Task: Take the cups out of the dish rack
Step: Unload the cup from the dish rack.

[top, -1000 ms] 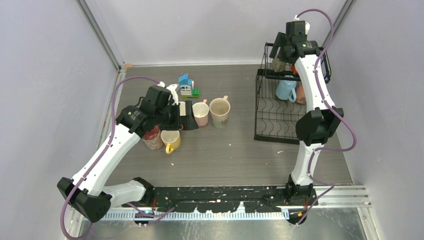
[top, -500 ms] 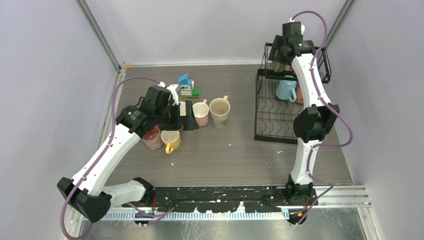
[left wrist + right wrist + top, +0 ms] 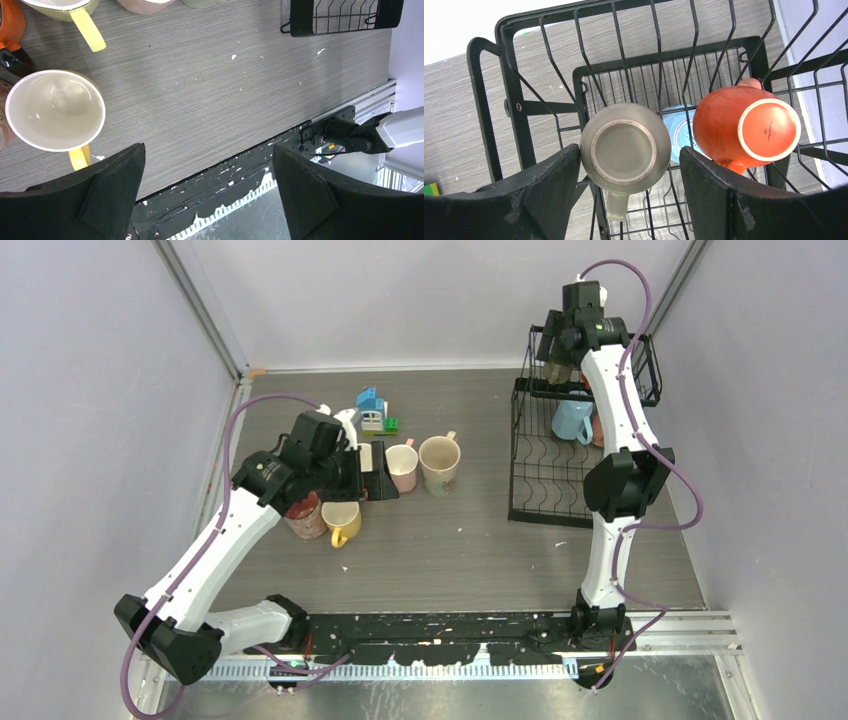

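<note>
The black wire dish rack (image 3: 545, 480) stands at the right. My right gripper (image 3: 560, 355) reaches into its upper shelf. In the right wrist view the gripper (image 3: 629, 149) is open and straddles an upside-down grey cup (image 3: 624, 147). Its left finger touches the cup's side, and a narrow gap shows at the right finger. An orange cup (image 3: 744, 130) lies beside the grey one, with a light blue cup (image 3: 680, 132) below them. My left gripper (image 3: 378, 478) hangs wide open and empty near the unloaded cups: pink (image 3: 402, 468), beige (image 3: 440, 464), yellow (image 3: 341, 520) and dark red (image 3: 305, 518).
A blue, white and green toy house (image 3: 372, 412) stands behind the unloaded cups. In the left wrist view the yellow cup (image 3: 55, 110) sits just left of my open left gripper (image 3: 207, 150), and a corner of the rack (image 3: 345, 17) shows at the top right. Walls enclose the table on three sides.
My right gripper has shifted slightly left over the rack's upper shelf, and its jaws have narrowed around the grey cup. The left arm has not moved.
</note>
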Available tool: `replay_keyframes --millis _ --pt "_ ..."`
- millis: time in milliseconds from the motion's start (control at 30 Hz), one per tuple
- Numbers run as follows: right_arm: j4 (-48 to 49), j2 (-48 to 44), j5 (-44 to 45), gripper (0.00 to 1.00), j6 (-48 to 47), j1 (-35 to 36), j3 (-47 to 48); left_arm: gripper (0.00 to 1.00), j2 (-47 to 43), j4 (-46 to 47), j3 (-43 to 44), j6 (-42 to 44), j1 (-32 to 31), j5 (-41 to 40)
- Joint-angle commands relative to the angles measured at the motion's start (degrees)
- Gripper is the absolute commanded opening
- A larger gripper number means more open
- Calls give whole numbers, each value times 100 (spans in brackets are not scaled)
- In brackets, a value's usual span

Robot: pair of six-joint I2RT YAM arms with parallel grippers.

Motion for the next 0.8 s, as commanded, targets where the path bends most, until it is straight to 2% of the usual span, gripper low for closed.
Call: replay_keyframes --millis 0,133,433,633,767 --pt "-194 87 93 77 -179 51 241 100 -41 130 108 -51 -46 110" --pt "-90 24 30 73 -116 50 105 100 -27 141 118 -66 -64 103" --pt "-71 -40 -124 71 -3 39 160 100 -30 150 82 -81 -73 87" --pt "-155 -90 -182 75 32 45 61 100 -15 194 72 -99 -73 135" --pt "-138 -144 -177 65 56 45 -10 100 -16 220 53 -122 -77 153"
